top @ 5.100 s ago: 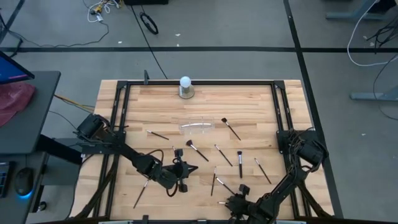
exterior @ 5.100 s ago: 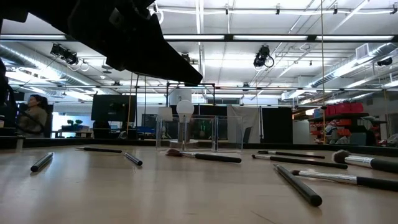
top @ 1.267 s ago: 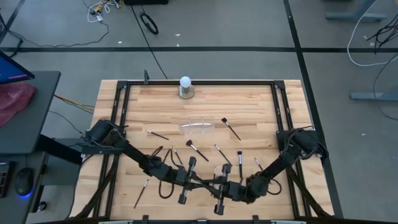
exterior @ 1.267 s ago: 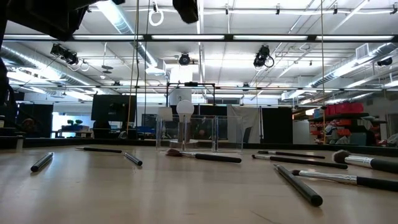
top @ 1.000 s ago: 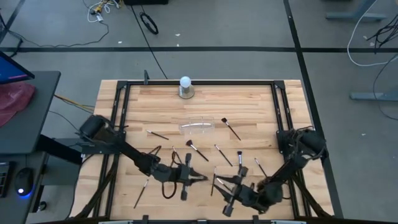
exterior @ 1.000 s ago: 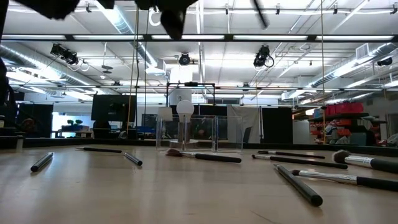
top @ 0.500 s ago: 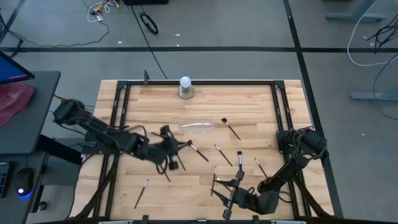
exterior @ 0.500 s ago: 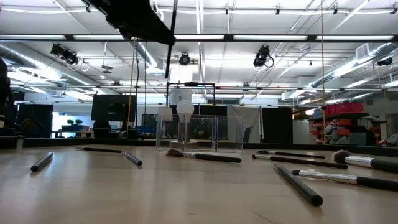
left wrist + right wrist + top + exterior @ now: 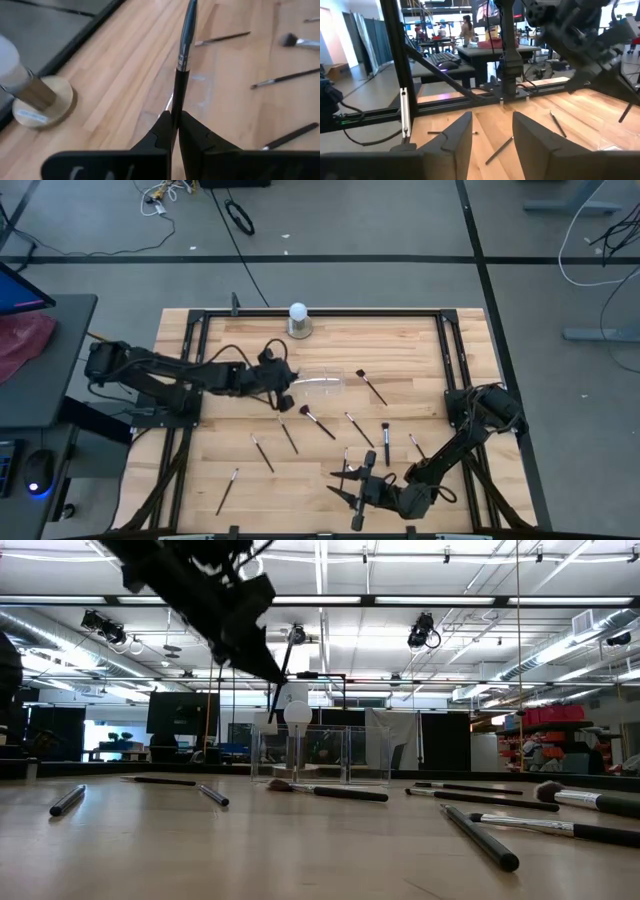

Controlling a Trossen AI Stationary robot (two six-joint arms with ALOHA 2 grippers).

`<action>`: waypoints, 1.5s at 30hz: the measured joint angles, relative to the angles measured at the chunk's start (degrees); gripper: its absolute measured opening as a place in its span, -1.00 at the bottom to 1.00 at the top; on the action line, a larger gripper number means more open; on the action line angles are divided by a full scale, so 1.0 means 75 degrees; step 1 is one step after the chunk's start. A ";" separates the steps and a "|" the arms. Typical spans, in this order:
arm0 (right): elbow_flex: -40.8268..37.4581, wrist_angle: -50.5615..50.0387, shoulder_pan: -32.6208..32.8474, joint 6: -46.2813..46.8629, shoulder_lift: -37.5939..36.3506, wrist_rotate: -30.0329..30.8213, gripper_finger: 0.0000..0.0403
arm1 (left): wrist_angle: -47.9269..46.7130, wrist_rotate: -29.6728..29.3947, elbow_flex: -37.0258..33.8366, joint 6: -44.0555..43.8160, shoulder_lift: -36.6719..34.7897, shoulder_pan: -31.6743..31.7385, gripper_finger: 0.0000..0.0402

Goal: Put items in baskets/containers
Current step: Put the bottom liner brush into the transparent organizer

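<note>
Bench: I see a light wood-plank bench (image 9: 400, 340) inside a black frame, with grey floor, cables and black floor lines around it.
Left claw: my left claw (image 9: 281, 395) sits over the middle of the bench, at the near-left end of the holder. Its fingers are pinched tight on a brush (image 9: 183, 55), which sticks out past the fingertips, tip forward.
Held brush: the low view shows it hanging slanted in the air above the holder.
Holder: the clear holder (image 9: 316, 384) rests on the wood in the centre, faint against the grain. I see it from the low view as a see-through box (image 9: 320, 755).
Loose brushes: the others lie scattered flat, several between the holder and the near edge (image 9: 320, 423), one beside the holder on the right (image 9: 371, 387), one near the front left (image 9: 227, 490).
Right claw: my right claw (image 9: 347, 493) waits raised over the front edge, fingers spread apart and empty.
White ball: a white ball on a round base (image 9: 298, 320) stands at the far edge, well apart from the holder.
Room: a large workshop with ceiling strip lights, ducts, monitors and desks. The right wrist view shows a person (image 9: 468, 27) standing far back.
</note>
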 joint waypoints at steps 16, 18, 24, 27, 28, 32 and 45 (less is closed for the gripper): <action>0.0000 -0.0003 -0.0090 -0.0006 0.0000 0.0007 -0.31 | 0.0527 0.1377 -0.0772 -0.0276 0.0176 0.0775 -0.84; 0.0000 -0.0003 -0.0092 -0.0007 0.0000 0.0006 -0.31 | 0.0673 0.1430 -0.0754 -0.0319 0.0321 0.0775 -0.82; 0.0003 -0.0064 -0.0108 0.0024 0.0000 -0.0049 -0.31 | 0.0728 0.1474 -0.0753 -0.0434 0.0632 0.0773 -0.80; 0.0003 -0.0082 -0.0114 0.0025 0.0000 -0.0050 -0.31 | 0.0815 0.1471 -0.0752 -0.0461 0.0671 0.0773 -0.80; 0.0003 -0.0087 -0.0114 0.0022 0.0000 -0.0051 -0.31 | 0.0838 0.1477 -0.0752 -0.0463 0.0671 0.0773 -0.80; 0.0003 -0.0134 -0.0114 0.0012 0.0000 -0.0055 -0.31 | 0.0972 0.1491 -0.0758 -0.0460 0.0679 0.0778 -0.79; 0.0003 -0.0130 -0.0117 -0.0009 0.0000 -0.0067 -0.31 | 0.0997 0.1401 -0.0758 -0.0466 0.0679 0.0781 -0.38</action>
